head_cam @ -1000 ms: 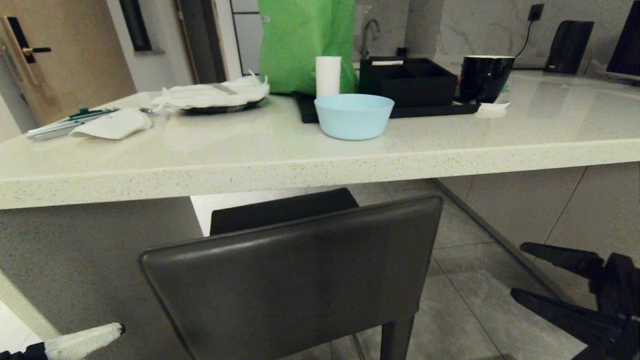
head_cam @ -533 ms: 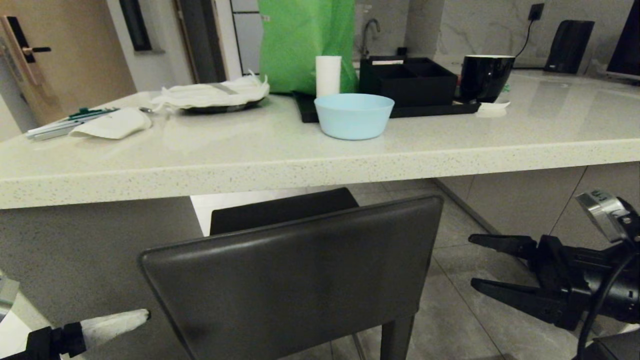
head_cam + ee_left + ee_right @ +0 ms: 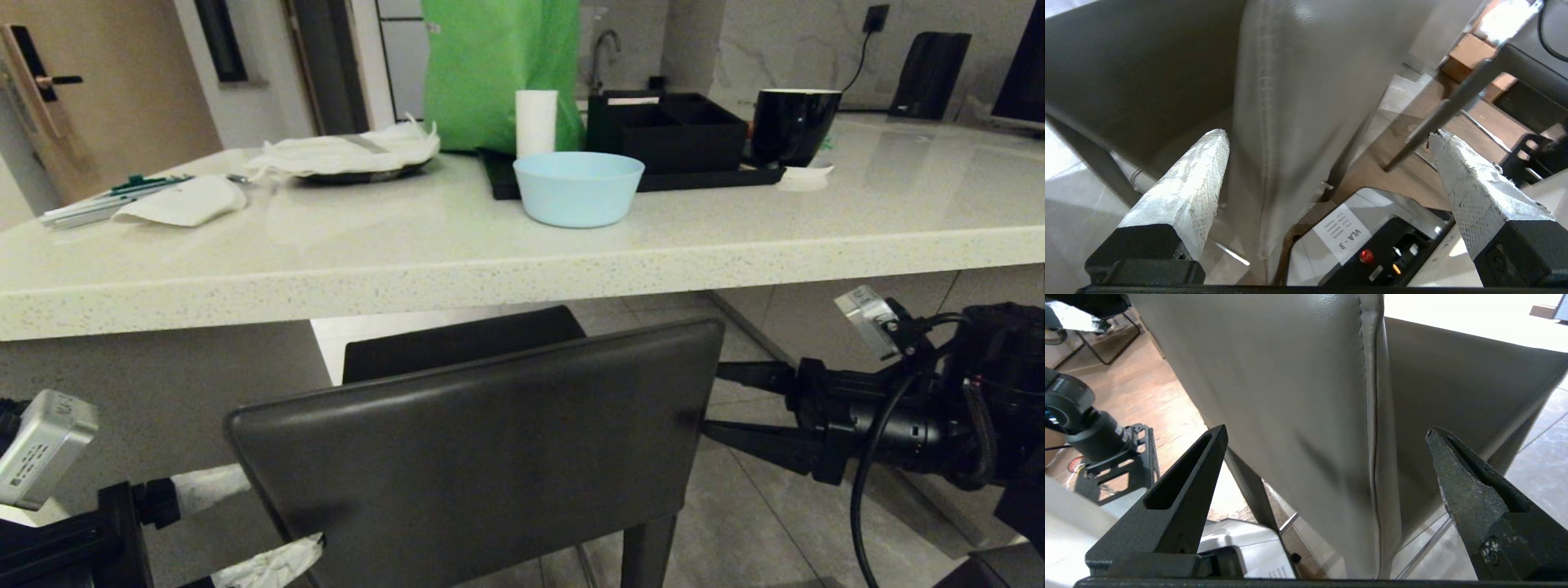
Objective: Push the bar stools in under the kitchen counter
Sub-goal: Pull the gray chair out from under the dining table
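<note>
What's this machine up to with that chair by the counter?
It is getting ready to push a bar stool in under the kitchen counter. The left gripper and right gripper sit at either side edge of the stool's backrest, each with its jaws open around that edge. The stool is not tucked under the counter yet.

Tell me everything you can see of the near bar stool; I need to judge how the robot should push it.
The near bar stool shows mainly its low rectangular backrest, dark grey and leather-like, with a stitched seam down each side edge. It stands upright, the backrest just short of the kitchen counter edge and lower than the worktop. One tapered dark leg and a thin metal rod show beneath. The left gripper and right gripper straddle its two side edges, fingers open; contact cannot be told.
</note>
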